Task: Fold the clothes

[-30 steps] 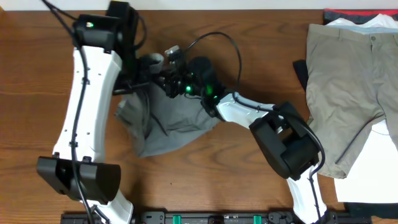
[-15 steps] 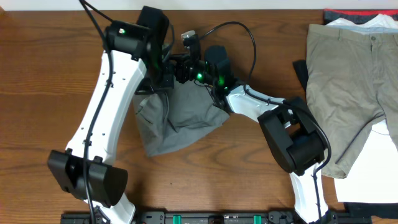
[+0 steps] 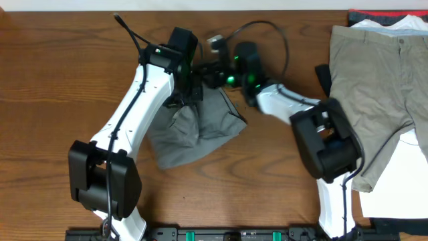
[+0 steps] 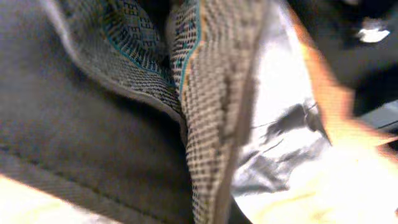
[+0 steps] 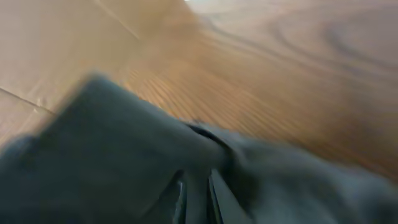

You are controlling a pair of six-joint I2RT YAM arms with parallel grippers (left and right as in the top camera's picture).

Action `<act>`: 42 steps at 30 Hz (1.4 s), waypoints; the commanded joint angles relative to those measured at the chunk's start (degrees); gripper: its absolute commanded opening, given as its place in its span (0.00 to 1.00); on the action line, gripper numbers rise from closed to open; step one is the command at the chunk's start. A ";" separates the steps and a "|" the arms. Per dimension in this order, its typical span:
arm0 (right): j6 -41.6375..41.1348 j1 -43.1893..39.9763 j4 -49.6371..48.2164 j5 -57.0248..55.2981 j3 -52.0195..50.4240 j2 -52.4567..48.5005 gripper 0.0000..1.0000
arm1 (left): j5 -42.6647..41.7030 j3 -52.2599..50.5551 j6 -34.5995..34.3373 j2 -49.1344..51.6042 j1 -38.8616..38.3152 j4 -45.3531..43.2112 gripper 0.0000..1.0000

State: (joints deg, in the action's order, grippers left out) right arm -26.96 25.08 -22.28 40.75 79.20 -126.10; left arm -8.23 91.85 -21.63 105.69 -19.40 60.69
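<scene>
Grey shorts [image 3: 197, 130] lie bunched and wrinkled mid-table, top edge gathered — khaki trousers [image 3: 374, 87] spread flat at right (over a white garment [image 3: 396, 177], red-black cloth [image 3: 369, 13] behind).

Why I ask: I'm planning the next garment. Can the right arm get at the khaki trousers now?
Probably not yet: the right end effector is busy at the grey shorts. Once free, only bare table lies between it and the khaki trousers.

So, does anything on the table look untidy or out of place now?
Yes. The grey shorts lie bunched and creased in a heap mid-table, not flat. The khaki trousers at the right partly cover a white garment.
</scene>
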 commanded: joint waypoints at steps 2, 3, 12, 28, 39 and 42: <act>3.91 -6.54 6.95 5.31 0.68 -0.26 0.10 | -0.20 -0.42 -3.19 0.44 -0.33 -4.09 0.07; 3.91 -7.74 8.76 5.75 0.68 -0.26 0.11 | -0.20 -0.52 -4.20 0.74 -0.50 -4.96 0.07; 5.97 -12.70 19.04 13.40 0.68 -0.24 0.08 | -1.01 -0.55 -5.18 4.57 -3.61 -10.27 0.70; 22.47 -11.61 42.16 6.38 0.68 13.07 0.09 | -1.03 0.31 6.27 -5.68 13.57 5.53 0.83; 31.78 0.96 63.34 -13.42 0.61 15.67 0.12 | -12.02 -11.61 16.52 0.44 14.14 -9.20 0.42; 31.19 2.93 66.95 -20.92 0.61 12.24 0.11 | -12.07 -13.99 16.57 2.45 14.14 -11.67 0.42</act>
State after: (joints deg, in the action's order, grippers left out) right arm 2.42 27.16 43.05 30.35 79.96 -110.56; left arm -17.91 79.40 -7.60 106.87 -5.15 49.98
